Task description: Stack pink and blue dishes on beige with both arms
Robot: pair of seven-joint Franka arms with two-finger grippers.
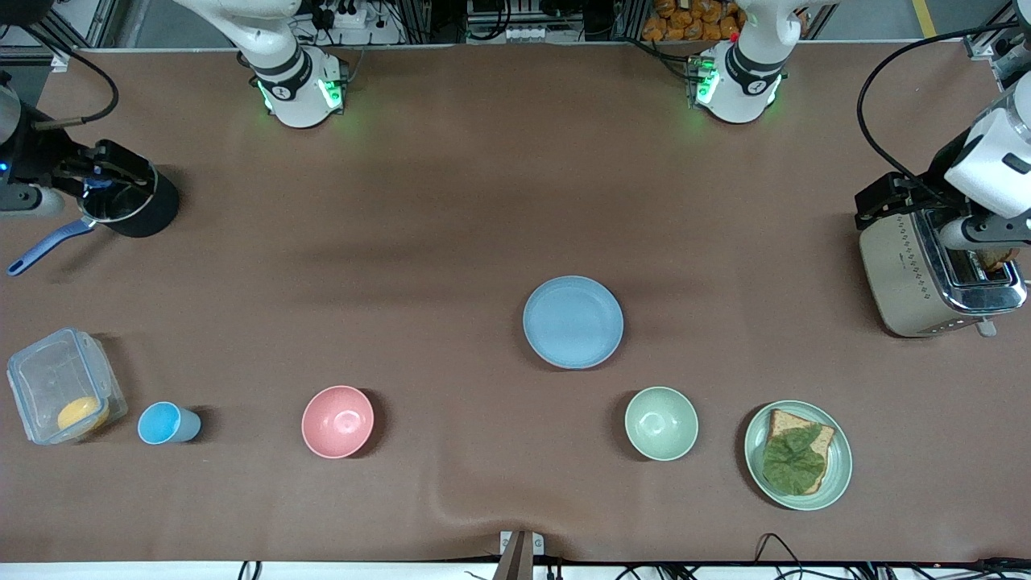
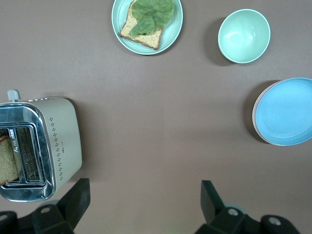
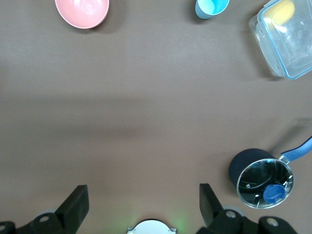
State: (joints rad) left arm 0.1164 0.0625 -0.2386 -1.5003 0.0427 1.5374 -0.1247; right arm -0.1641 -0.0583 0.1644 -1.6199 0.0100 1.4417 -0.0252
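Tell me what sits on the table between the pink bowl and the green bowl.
Nothing: in the front view the brown table between the pink bowl and the green bowl is bare. The blue plate lies farther from that camera, off that line.

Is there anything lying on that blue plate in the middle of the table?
No, the blue plate shows a bare top, though pink and beige edges peek out beneath it in the left wrist view.

We see a toaster point(image 1: 926, 274) at three o'clock, a lidded pot point(image 1: 133, 205) at nine, a green bowl point(image 1: 661, 423) and pink bowl point(image 1: 337, 421) toward six.
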